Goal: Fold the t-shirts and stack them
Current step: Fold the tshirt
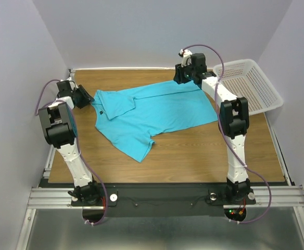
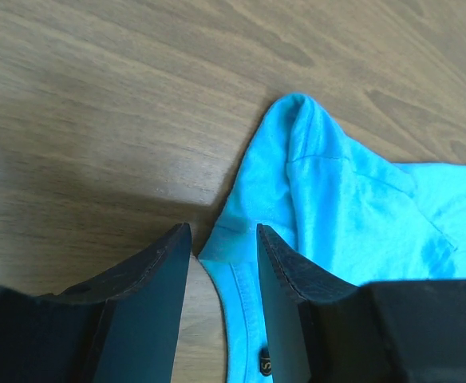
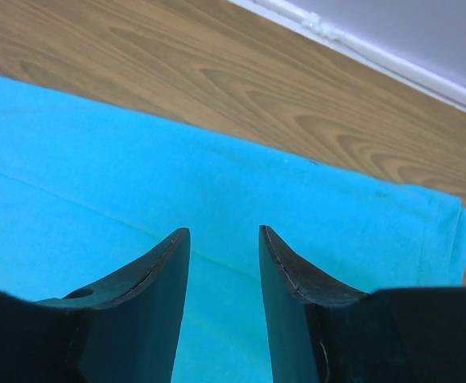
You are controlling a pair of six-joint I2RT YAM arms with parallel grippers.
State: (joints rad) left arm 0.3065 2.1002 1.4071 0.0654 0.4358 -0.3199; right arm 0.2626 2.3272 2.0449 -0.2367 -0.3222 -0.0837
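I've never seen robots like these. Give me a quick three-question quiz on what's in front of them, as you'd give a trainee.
1. The turquoise t-shirt on the table lies: A rolled into a ball; B spread out mostly flat; C draped over an arm.
2. True or false: the left gripper and the right gripper are both open.
3. What stands at the table's far right corner?
Key: 1 B; 2 true; 3 the white basket.
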